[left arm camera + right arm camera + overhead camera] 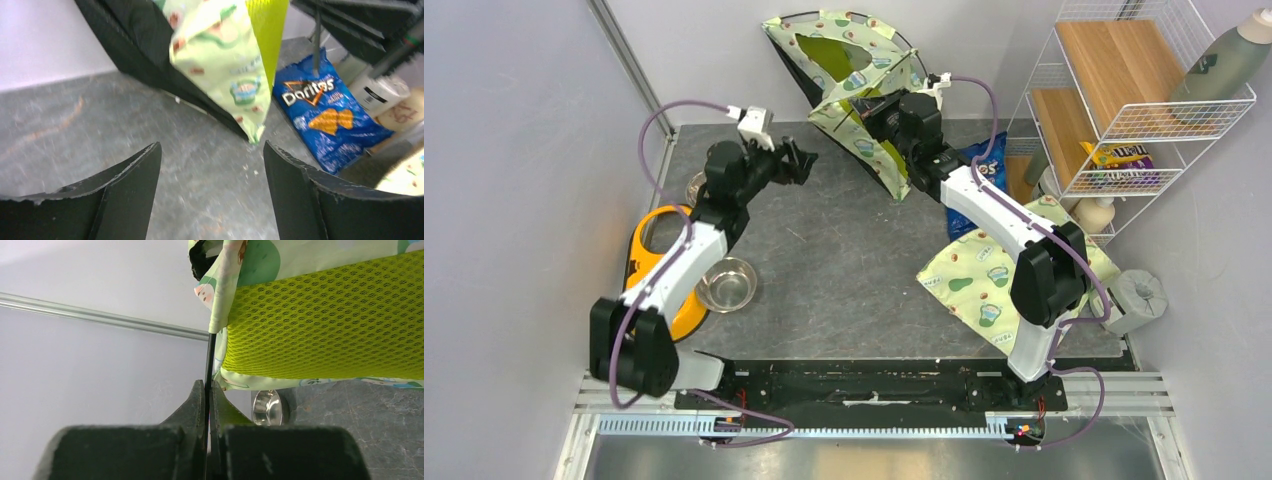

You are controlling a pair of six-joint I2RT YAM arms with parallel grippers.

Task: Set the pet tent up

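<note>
**Right fingers** (207, 392) are pressed together on the thin black pole (210, 357) of a small cream-green fabric pet tent (849, 85) with avocado print and lime-green panels. They hold it tilted over the far side of the grey stone-look tabletop (844, 270). Seen from the right wrist, the black pole rises straight out of the pinch into a fabric sleeve. A lime mesh panel (325, 322) spreads above and to the right of the fingertips. A round steel bowl (267, 407) sits low on the tabletop well beyond them.

**Left fingers** (799, 162) are spread wide, grip nothing and hover over the tabletop short of the pet tent. From the left wrist, the tent's lowest corner (252, 127) hangs ahead of the gap between the two fingers, nearer the right-hand one. Whether it touches the tabletop cannot be told. A blue Doritos chip bag (325, 115) lies flat beyond the right-hand finger, partly behind the tent.

A flat rectangular avocado-print pad (969, 285) lies well behind the right fingers, by that arm's base. A second steel bowl (727, 285) and an orange-yellow plastic item (649, 255) sit well back from the left fingers, beside that arm. A white wire shelf (1144, 110) stands to the right of the right fingers.
</note>
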